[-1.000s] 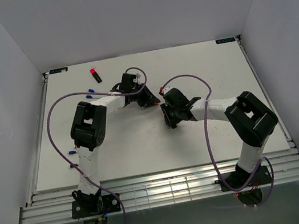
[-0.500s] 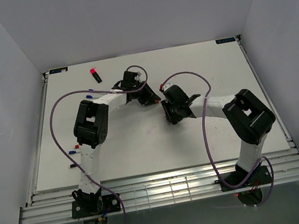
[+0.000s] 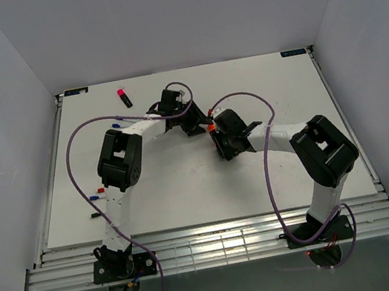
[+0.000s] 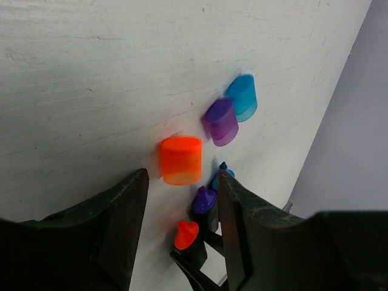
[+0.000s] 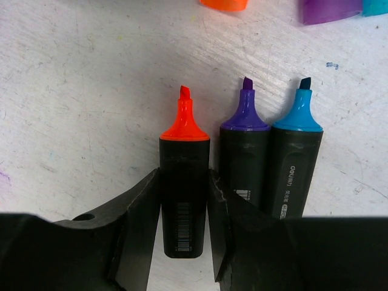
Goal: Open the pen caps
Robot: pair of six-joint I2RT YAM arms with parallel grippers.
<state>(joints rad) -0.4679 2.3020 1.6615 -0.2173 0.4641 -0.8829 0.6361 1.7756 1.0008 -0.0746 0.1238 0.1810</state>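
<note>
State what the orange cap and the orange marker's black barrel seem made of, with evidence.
The orange cap: probably translucent plastic, smooth and glossy; light glows through its walls. The orange marker, barrel: probably opaque black plastic with a satin finish; it has a dull sheen and a barcode printed on it.

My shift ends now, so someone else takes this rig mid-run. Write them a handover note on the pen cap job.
Left claw: open, the orange cap lying loose on the table between its fingers.
Right claw: shut on the orange marker, tip bare.
Purple cap and cyan cap lie just beyond the orange one; purple marker and blue marker lie uncapped beside the held one.
Done: three caps off.
Left: the pink cap, on its marker at the far left. Small coloured bits by the left arm are too small to judge.
</note>
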